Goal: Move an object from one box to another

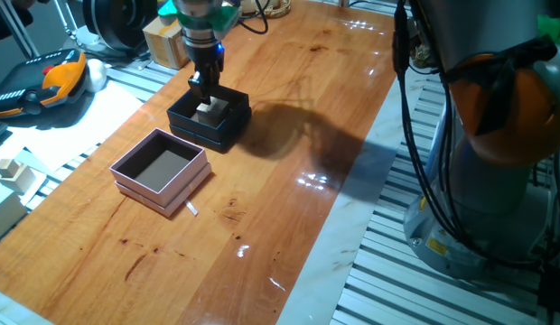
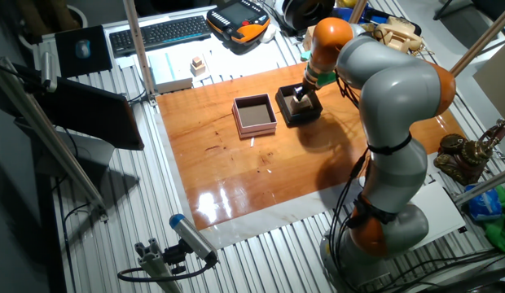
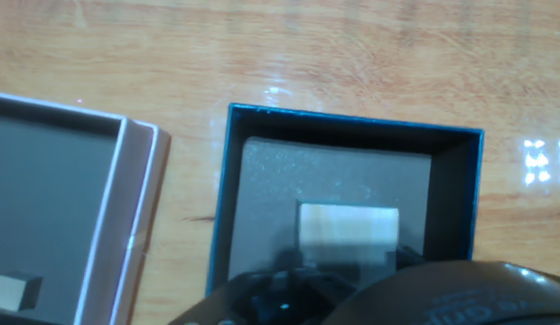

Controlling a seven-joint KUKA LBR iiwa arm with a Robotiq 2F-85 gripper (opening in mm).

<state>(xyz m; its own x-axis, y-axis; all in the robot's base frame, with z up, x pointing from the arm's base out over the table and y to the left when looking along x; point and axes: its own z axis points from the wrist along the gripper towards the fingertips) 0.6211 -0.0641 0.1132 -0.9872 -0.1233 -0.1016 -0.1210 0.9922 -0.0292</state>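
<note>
Two boxes sit on the wooden table (image 1: 289,135) in one fixed view. The black box (image 1: 210,117) is at about 1 o'clock from the pink box (image 1: 161,171), a little apart from it. The gripper (image 1: 205,94) reaches down into the black box, right above the small wooden cube (image 1: 208,109) on its floor. Its fingers look close together, but I cannot tell if they hold the cube.

From the other fixed view, the black box (image 2: 299,106) lies at 3 o'clock from the pink box (image 2: 255,115). The gripper (image 2: 302,92) is down inside the black one.

Looking from the hand view, the cube (image 3: 348,235) rests on the grey floor of the black box (image 3: 345,135), toward 6 o'clock. The pink box (image 3: 126,208) is at 9 o'clock. A small block (image 3: 15,293) sits in its lower corner. The dark hand hides the fingertips.
</note>
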